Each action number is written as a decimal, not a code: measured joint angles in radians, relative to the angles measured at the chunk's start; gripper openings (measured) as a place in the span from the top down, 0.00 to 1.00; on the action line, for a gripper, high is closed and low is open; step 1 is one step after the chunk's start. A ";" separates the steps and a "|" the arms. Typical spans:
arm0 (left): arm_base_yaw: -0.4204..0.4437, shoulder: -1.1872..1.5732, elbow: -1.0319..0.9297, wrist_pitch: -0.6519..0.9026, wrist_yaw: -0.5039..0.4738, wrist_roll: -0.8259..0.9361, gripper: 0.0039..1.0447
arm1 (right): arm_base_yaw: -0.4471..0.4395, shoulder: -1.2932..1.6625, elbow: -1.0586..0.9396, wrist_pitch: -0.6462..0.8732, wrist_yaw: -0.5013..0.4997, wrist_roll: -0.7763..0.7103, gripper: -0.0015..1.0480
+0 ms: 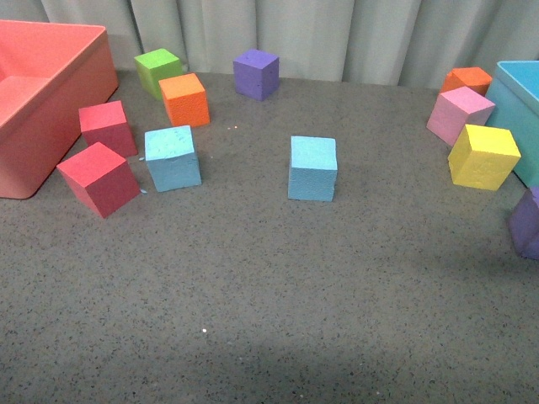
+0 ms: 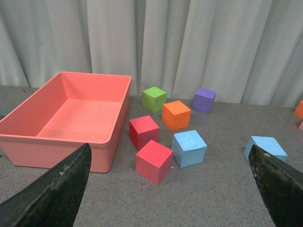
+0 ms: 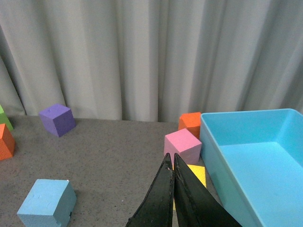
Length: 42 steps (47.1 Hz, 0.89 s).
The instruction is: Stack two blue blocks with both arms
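Left claw [image 2: 169,149] spread, right claw [image 3: 171,160] pinched shut, both empty; we should approach left block [image 1: 173,157] and middle block [image 1: 313,167] squarely.

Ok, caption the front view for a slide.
Unstacked: left blue block and right blue block sit apart on the grey table.

Lab bench: speckled tabletop [image 1: 269,295], curtain backdrop [image 1: 337,34], coral bin [image 1: 42,135].

No readable text, labels or numbers appear on anything.
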 joint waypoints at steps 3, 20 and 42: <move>0.000 0.000 0.000 0.000 0.000 0.000 0.06 | -0.019 -0.069 -0.038 -0.018 -0.013 0.000 0.99; 0.000 0.000 0.000 0.000 0.000 0.000 0.06 | -0.080 -0.346 -0.182 -0.158 -0.075 0.000 0.99; 0.000 0.000 0.000 0.000 0.000 0.000 0.06 | -0.161 -0.756 -0.266 -0.478 -0.154 0.000 0.99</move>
